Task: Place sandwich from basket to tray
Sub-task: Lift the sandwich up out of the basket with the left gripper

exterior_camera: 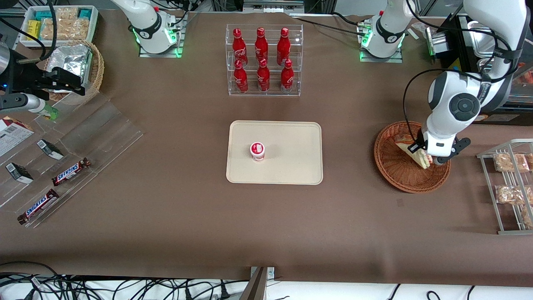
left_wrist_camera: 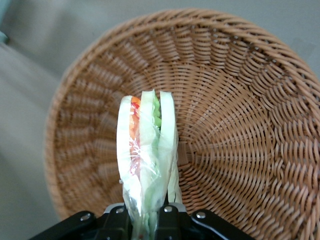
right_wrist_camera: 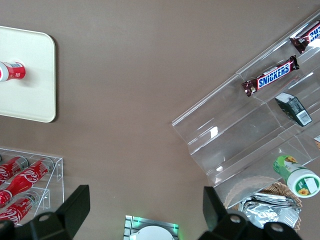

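Brown cloth covered the table [exterior_camera: 166,216], the biggest thing in sight. On it, near the middle, lay the cream tray [exterior_camera: 291,166], flat and bare but for a small red-and-white cup [exterior_camera: 257,151] standing on it. Farther from the front camera than the tray stood a clear rack [exterior_camera: 264,89] of red bottles [exterior_camera: 261,43]. Toward the parked arm's end of the table a clear stepped display [exterior_camera: 95,137] carried Snickers bars [exterior_camera: 70,172], with a paler wicker basket [exterior_camera: 96,71] holding a foil pack [exterior_camera: 73,60] farther from the camera.

Toward the working arm's end sat the reddish-brown wicker basket [exterior_camera: 399,171], well apart from the tray, and beside it a wire shelf [exterior_camera: 499,191] of crumbly snack packs [exterior_camera: 510,161]. The working arm's gripper [exterior_camera: 431,160] hung over the basket, at about the middle of it. It was clamped on the sandwich [exterior_camera: 412,152]: the wrist view showed the gripper [left_wrist_camera: 147,220] with both black fingers [left_wrist_camera: 172,217] pressed against the wrapped wedge [left_wrist_camera: 147,160], whose white bread slices stood on edge with red and green filling between them. The sandwich was above the woven floor of the basket [left_wrist_camera: 240,130]; whether its lower tip touched the weave could not be told.
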`<state>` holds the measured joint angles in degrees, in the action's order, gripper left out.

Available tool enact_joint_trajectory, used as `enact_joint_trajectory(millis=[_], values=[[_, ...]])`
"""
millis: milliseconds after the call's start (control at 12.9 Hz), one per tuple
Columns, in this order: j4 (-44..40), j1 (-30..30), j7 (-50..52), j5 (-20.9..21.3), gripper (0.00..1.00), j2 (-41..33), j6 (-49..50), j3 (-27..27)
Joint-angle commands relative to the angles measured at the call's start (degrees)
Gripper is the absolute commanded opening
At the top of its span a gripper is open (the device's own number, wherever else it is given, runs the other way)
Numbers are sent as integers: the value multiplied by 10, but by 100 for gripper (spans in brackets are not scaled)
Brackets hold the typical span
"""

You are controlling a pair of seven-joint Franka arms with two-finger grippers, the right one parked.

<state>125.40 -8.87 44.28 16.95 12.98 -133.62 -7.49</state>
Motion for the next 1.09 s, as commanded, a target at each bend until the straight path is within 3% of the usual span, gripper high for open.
enact_joint_trajectory(millis=[0,465,1008], values=[[-37,0,-65,-7,0,-36,76,-8],[-188,6,-220,-96,0,-45,279,-67],[-228,10,-219,-97,0,-26,282,-240]])
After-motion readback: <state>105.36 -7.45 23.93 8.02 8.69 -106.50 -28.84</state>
